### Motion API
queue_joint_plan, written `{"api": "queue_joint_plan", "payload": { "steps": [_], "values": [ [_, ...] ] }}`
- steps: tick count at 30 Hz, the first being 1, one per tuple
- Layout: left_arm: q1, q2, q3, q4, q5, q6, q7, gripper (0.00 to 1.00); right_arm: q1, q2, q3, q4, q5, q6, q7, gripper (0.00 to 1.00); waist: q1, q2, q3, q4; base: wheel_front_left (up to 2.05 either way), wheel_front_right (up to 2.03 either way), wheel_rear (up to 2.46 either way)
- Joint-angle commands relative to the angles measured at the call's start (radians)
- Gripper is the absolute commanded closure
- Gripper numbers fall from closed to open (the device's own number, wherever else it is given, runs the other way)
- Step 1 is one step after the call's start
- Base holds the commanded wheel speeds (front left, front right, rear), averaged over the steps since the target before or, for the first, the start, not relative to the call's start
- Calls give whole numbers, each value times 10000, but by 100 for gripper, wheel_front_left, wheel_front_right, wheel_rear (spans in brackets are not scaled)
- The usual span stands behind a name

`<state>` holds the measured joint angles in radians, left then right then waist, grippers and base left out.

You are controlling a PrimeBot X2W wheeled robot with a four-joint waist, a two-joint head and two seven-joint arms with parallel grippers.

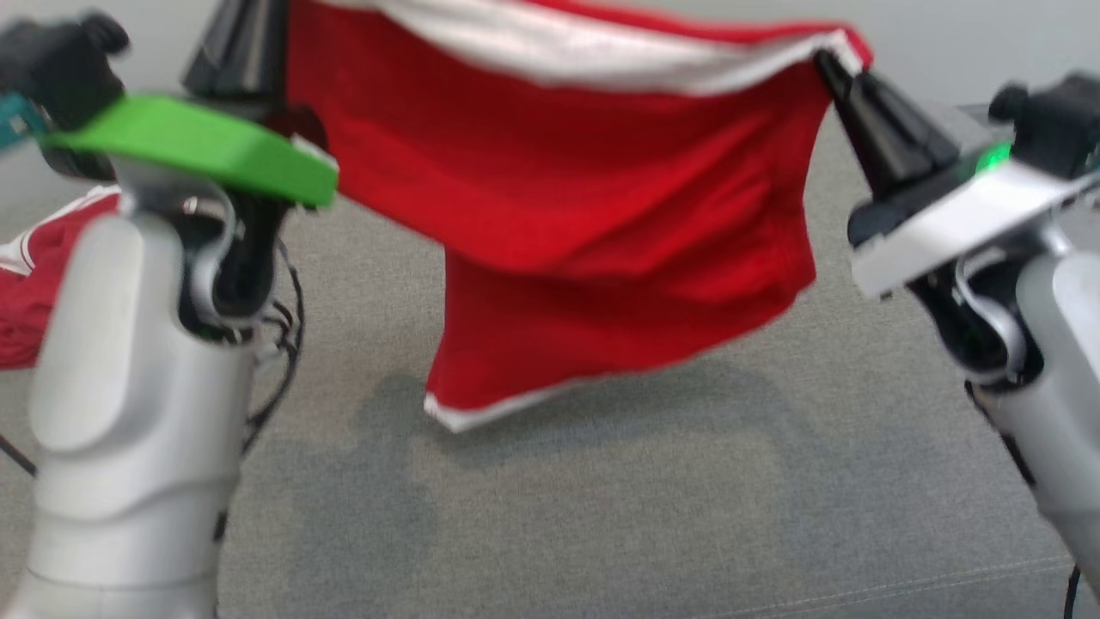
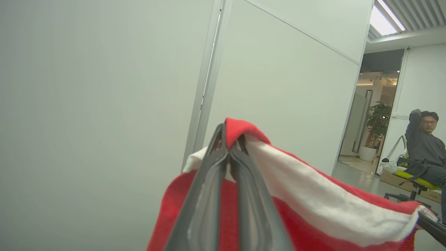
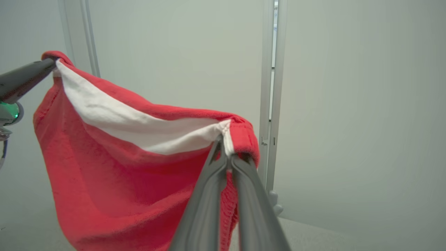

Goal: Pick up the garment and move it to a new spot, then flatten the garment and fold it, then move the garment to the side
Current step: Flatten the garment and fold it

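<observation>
A red garment (image 1: 584,189) with a white band along its top edge hangs stretched in the air between my two grippers, above the grey surface (image 1: 601,516). My left gripper (image 1: 249,34) is shut on the garment's upper left corner. The right gripper (image 1: 827,62) is shut on the upper right corner. One lower corner with a white hem droops lowest. In the left wrist view the left gripper (image 2: 228,139) pinches the red and white edge of the garment (image 2: 313,195). In the right wrist view the right gripper (image 3: 226,157) pinches the garment (image 3: 122,167) the same way.
A second red and white cloth (image 1: 34,275) lies on the grey surface at the far left, behind my left arm. A pale wall stands behind. A person (image 2: 423,146) sits on a chair near a doorway, beside a potted plant (image 2: 378,122).
</observation>
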<state>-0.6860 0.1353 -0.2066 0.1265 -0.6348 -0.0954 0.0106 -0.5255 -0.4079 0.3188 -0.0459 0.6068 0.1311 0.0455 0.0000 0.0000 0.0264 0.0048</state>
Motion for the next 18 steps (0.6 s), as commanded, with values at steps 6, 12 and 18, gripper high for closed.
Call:
{"api": "queue_joint_plan", "payload": {
  "steps": [6,12,18],
  "values": [
    [-4137,397,333,2924,687,84,-554,100,-4960,506,951,2911,-604,-6,-776,100,0,0,2952,-80,0,0,0],
    [-6419,432,422,4982,1265,207,-1976,100,-7839,1366,1219,5932,-1609,-9,-2513,100,0,0,4287,-185,0,0,0],
    [-7042,33,171,6055,1297,-119,-2596,100,-8467,1652,1591,7576,-1866,-9,-3106,100,0,0,5600,127,0,0,0]
  ]
}}
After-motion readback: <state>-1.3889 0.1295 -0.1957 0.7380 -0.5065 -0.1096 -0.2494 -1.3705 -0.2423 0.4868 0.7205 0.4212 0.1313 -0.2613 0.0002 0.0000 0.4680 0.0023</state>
